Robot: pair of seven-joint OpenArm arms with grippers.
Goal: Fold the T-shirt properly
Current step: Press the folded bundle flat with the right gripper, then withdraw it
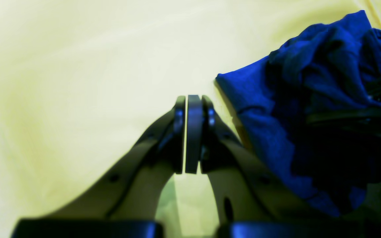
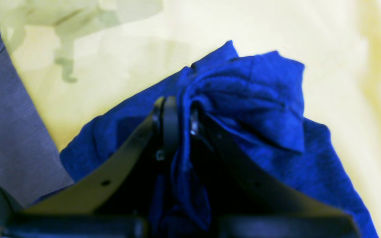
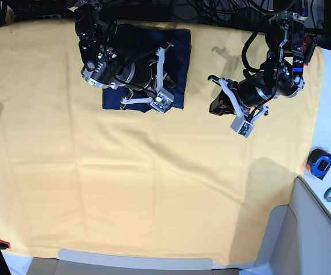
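L gripper [image 1: 190, 132] sits low centre, dark fingers [image 1: 179, 135] pressed together w/ only a thin slit between, nothing in them. Yellow cloth [image 1: 78, 82] fills the bkgd, softly wrinkled. T-shirt [image 1: 309, 115], deep blue, bunched & creased, lies at right, just beside the gripper, apart from its tips. Dark bars cross the shirt's right edge.

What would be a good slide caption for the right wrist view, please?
Right tool shut on a bunched fold of the navy T-shirt over the yellow cloth.

Right end effector [image 2: 177, 115] pinched tight (cloth between fingers); left end effector [image 1: 193, 132] closed, empty, hovering.
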